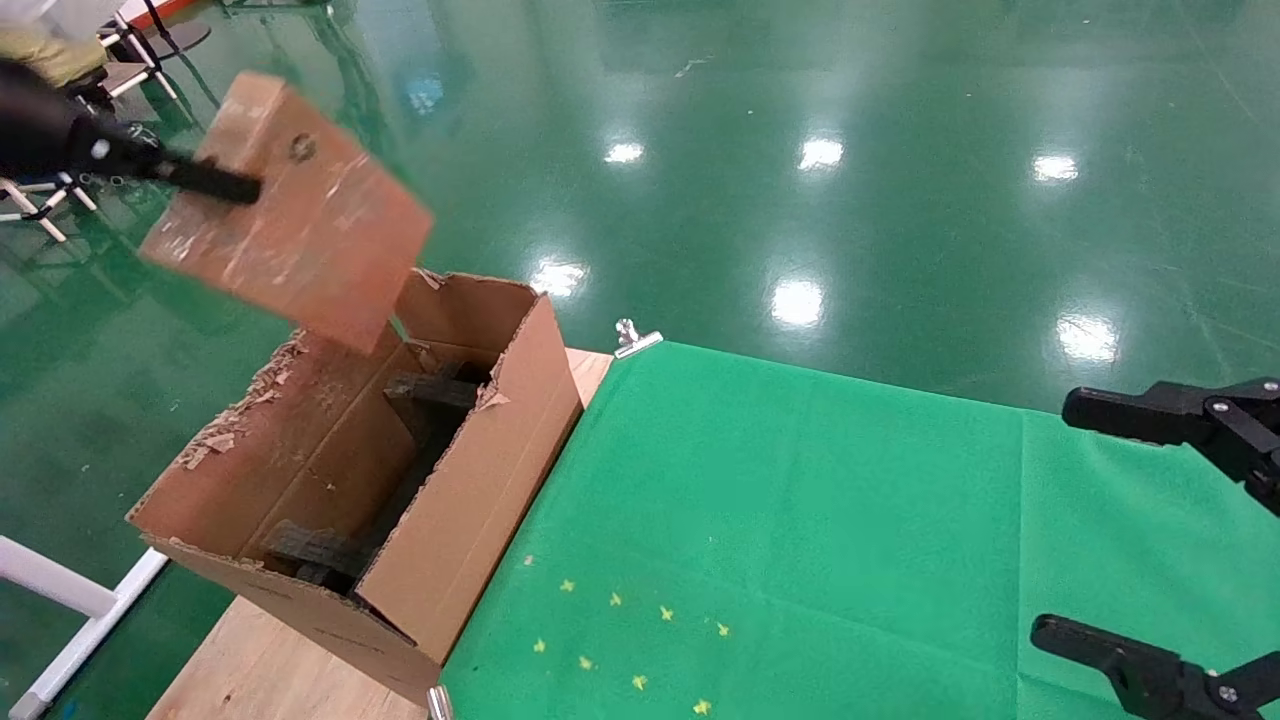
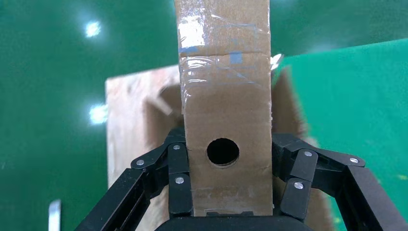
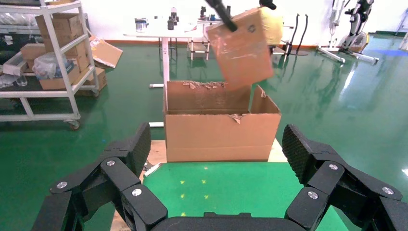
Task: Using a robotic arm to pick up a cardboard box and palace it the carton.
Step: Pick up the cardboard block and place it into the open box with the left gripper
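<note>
The left gripper (image 2: pixel 226 192) clamps the tilted cardboard box (image 1: pixel 288 210) between its jaws above the carton (image 1: pixel 440 520), while the right gripper (image 3: pixel 221 159) idles, jaws wide and empty.

cardboard box (image 1: pixel 290 215): brown, taped, tilted, airborne | carton (image 1: pixel 470 500): open, ragged flaps, beneath it

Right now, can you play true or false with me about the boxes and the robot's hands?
1. The left end effector is shut on the cardboard box. True.
2. The cardboard box lies inside the carton. False: it hangs in the air above it.
3. The right end effector holds something. False: it is open and empty, over the green cloth.
4. The carton has black foam pieces inside. True.
5. The cardboard box has a round hole. True.
</note>
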